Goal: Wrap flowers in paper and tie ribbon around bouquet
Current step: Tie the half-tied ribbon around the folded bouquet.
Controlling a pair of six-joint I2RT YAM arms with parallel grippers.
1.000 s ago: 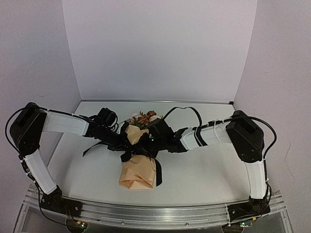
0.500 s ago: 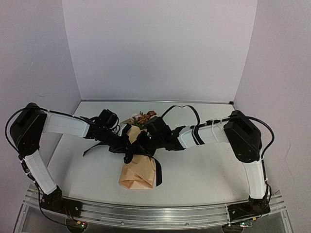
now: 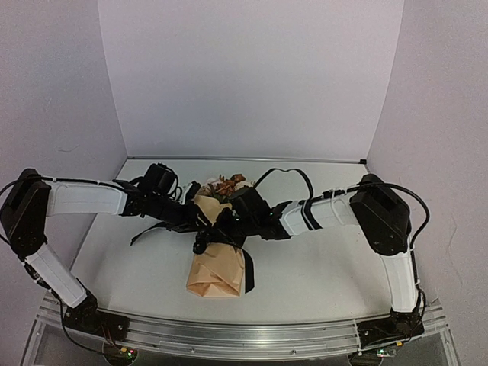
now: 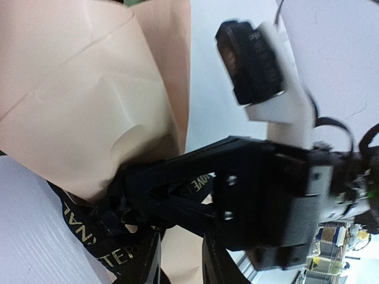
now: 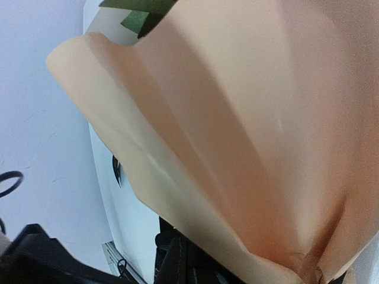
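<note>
The bouquet point(image 3: 216, 268) lies mid-table, a tan paper cone with the flowers point(image 3: 226, 185) showing at its far end. The black lettered ribbon point(image 3: 248, 271) circles its waist, and one tail runs down the right side. My left gripper point(image 3: 197, 221) sits at the waist from the left. In the left wrist view it point(image 4: 180, 255) is slightly open, with only paper point(image 4: 83, 106) showing in the gap and the ribbon point(image 4: 89, 236) beside its left finger. My right gripper point(image 3: 226, 227) comes in from the right. Its tips point(image 4: 133, 184) are shut on the ribbon at the waist. In the right wrist view the paper point(image 5: 237, 118) hides most of that gripper point(image 5: 185, 261).
A loose ribbon tail point(image 3: 146, 230) trails left on the white table point(image 3: 320, 267). White walls close in the back and both sides. The metal rail point(image 3: 244, 329) with both arm bases runs along the near edge.
My left jaws have opened and let go of the ribbon, and the left arm has drawn back to the left. My right jaws have closed at the ribbon's waist.
</note>
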